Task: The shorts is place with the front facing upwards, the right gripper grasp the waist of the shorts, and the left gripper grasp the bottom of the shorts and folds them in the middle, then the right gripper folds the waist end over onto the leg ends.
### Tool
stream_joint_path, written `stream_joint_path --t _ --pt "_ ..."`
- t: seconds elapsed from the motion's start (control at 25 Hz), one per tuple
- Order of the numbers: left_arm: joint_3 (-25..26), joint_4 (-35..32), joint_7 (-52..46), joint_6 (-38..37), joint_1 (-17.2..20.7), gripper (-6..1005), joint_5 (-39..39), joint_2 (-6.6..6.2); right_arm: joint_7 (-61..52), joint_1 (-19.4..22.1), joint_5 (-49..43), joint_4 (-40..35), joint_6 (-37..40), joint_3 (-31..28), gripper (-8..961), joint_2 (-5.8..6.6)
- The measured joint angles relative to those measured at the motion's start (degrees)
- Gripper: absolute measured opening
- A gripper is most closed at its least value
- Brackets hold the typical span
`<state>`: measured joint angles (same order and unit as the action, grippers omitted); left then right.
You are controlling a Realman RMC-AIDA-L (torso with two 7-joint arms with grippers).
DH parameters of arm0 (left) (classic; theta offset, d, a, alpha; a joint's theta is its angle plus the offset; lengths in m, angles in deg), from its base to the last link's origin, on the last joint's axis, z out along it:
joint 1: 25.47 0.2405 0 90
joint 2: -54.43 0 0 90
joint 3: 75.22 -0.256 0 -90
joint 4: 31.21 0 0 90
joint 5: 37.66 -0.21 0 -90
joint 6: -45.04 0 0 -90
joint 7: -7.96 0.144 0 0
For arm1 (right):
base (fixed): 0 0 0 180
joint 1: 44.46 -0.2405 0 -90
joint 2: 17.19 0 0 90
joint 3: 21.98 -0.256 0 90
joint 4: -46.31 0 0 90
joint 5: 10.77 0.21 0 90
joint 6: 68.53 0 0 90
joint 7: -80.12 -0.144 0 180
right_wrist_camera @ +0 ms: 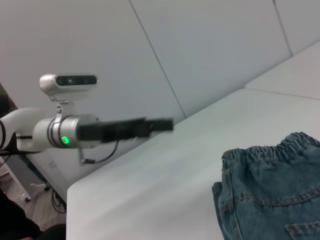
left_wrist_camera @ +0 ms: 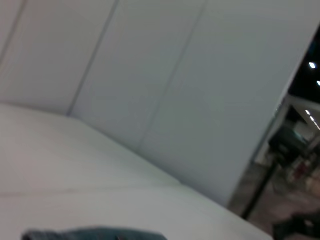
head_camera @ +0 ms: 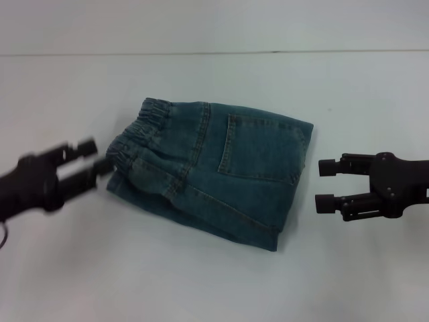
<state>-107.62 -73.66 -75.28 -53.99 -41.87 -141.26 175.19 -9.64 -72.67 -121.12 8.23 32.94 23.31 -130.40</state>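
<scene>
The denim shorts (head_camera: pixel 221 171) lie folded into a compact stack on the white table (head_camera: pixel 201 282), with a stitched pocket (head_camera: pixel 258 147) facing up. The ruched waist (head_camera: pixel 144 131) lies on top at the stack's left end, over a lower layer. I cannot make out the leg ends. My left gripper (head_camera: pixel 94 158) hovers just left of the waist, blurred, open and holding nothing. My right gripper (head_camera: pixel 319 184) is open too, a short way right of the stack. The right wrist view shows the waist (right_wrist_camera: pixel 265 150) and the left gripper (right_wrist_camera: pixel 167 123) beyond it. A denim sliver (left_wrist_camera: pixel 95 234) shows in the left wrist view.
A seam (head_camera: pixel 201 54) crosses the table behind the shorts. White wall panels (right_wrist_camera: pixel 200 50) stand beyond the table's far edge. In the right wrist view the table's corner (right_wrist_camera: pixel 75 190) drops off toward the floor.
</scene>
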Motion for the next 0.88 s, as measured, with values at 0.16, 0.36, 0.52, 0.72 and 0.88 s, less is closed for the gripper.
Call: stream_joint_path --t 0.16,0.36,0.52,0.72,0.88 --pt "3.2 -3.5 -2.7 -5.9 0.4 614 -8.1 -0.19 0.4 -0.1 -0.2 0.2 -0.9 0.2 956 -0.39" --pt "4.4 -3.8 -4.0 -7.5 0.4 724 -11.1 -0.2 0.5 -0.3 -0.3 0.2 -1.9 0.2 956 -0.89" --pt "4.6 -3.8 -4.2 -6.9 0.4 825 -11.5 -0.04 0.8 -0.4 -0.3 0.3 -2.1 0.4 956 -1.12" --pt "4.9 -3.7 -4.5 -6.8 0.4 894 -11.6 0.04 1.2 -0.4 -0.3 0.4 -2.2 0.5 956 -1.23" --pt "5.0 -3.8 -4.8 -6.8 0.4 894 -11.6 0.04 1.4 -0.4 -0.3 0.6 -2.2 0.5 956 -1.23"
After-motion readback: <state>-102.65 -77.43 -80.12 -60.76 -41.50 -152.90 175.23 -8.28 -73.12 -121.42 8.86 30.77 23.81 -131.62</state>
